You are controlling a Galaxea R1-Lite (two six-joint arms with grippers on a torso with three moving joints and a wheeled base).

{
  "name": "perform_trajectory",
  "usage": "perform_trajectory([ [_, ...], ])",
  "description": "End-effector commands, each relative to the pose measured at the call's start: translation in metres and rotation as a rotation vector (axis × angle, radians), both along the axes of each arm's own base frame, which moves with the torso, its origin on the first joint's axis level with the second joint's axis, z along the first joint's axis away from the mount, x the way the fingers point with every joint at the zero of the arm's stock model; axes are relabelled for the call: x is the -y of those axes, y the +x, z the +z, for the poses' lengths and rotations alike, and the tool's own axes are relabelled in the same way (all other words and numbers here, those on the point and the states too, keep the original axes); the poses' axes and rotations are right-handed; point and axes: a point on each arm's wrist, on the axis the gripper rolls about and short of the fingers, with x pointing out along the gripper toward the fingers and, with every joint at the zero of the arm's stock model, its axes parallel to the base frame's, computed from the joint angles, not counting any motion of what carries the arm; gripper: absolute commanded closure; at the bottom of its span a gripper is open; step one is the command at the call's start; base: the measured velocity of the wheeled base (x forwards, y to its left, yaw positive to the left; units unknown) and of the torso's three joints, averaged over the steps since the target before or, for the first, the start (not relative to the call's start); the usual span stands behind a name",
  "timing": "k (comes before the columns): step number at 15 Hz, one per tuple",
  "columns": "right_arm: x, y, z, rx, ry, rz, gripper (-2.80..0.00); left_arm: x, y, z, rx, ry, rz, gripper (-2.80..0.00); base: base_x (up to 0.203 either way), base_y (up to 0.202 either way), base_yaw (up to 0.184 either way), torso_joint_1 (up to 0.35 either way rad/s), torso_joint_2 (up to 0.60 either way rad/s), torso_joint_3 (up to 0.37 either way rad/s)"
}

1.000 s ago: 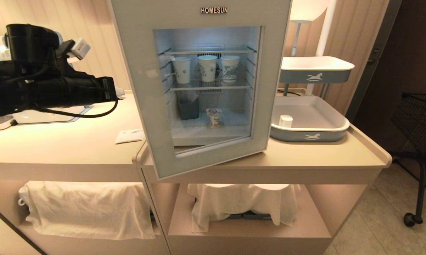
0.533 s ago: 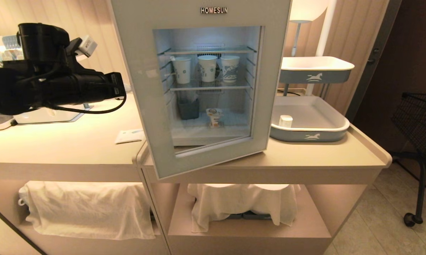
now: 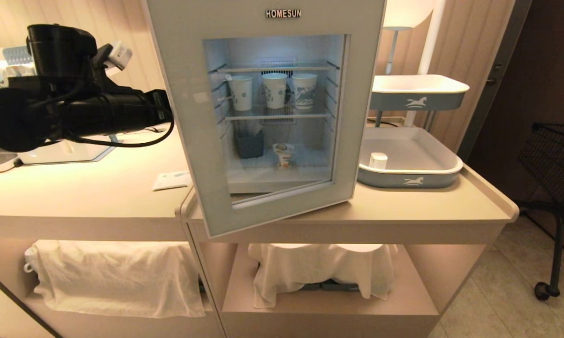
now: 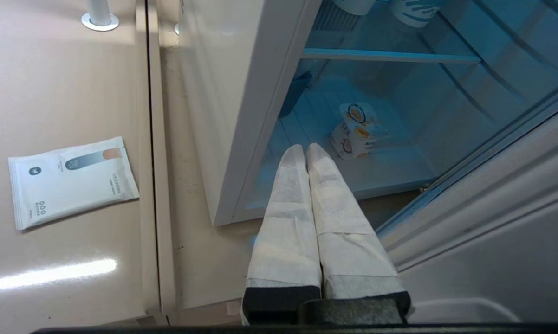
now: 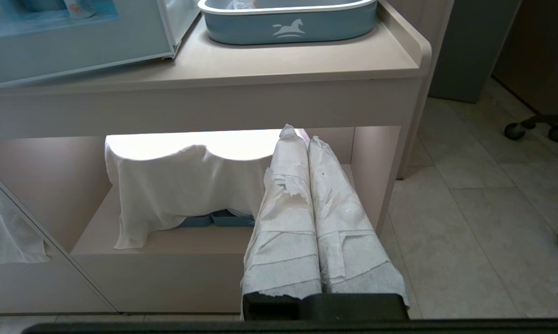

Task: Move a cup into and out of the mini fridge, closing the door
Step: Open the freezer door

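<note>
The mini fridge [image 3: 282, 51] stands on the counter with its pale-framed glass door [image 3: 183, 94] swung partly open toward me. The cup [image 3: 284, 156], small and white with an orange label, stands on the fridge floor. My left arm [image 3: 99, 112] reaches in level from the left, and its tip is hidden behind the door's open edge. In the left wrist view my left gripper [image 4: 305, 150] is shut and empty, pointing into the gap between the fridge's side wall [image 4: 232, 93] and the door [image 4: 492, 222], a little short of the cup [image 4: 355, 132]. My right gripper [image 5: 299, 134] hangs shut and empty by the lower shelf.
Three taller paper cups [image 3: 275, 90] stand on the middle glass shelf, with a dark container [image 3: 249, 143] below. A sachet [image 3: 171, 180] lies on the counter left of the door. A grey-blue tray [image 3: 408, 180] sits right of the fridge. A black wire cart [image 3: 554, 159] stands at far right.
My left arm has moved right, toward the door's open edge, until its tip passed behind the door. The door, the cup and the right arm have not moved.
</note>
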Motion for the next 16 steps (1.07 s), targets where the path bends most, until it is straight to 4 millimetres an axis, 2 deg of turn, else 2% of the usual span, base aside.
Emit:
perform_trajectory([
  [1, 0.000, 0.001, -0.002, -0.010, 0.000, -0.001, 0.00, 0.002, -0.005, 0.003, 0.005, -0.002, -0.009, 0.00, 0.000, 0.000, 0.000, 0.000, 0.00, 0.000],
  [11, 0.000, 0.001, -0.002, -0.010, 0.000, -0.001, 0.00, 0.005, -0.023, 0.002, -0.011, -0.013, -0.023, 0.00, 0.000, 0.000, 0.000, 0.000, 0.00, 0.000],
  [16, 0.000, 0.001, -0.002, -0.010, 0.000, -0.001, 0.00, 0.013, -0.033, 0.006, -0.008, -0.026, -0.051, 0.00, 0.000, 0.000, 0.000, 0.000, 0.00, 0.000],
])
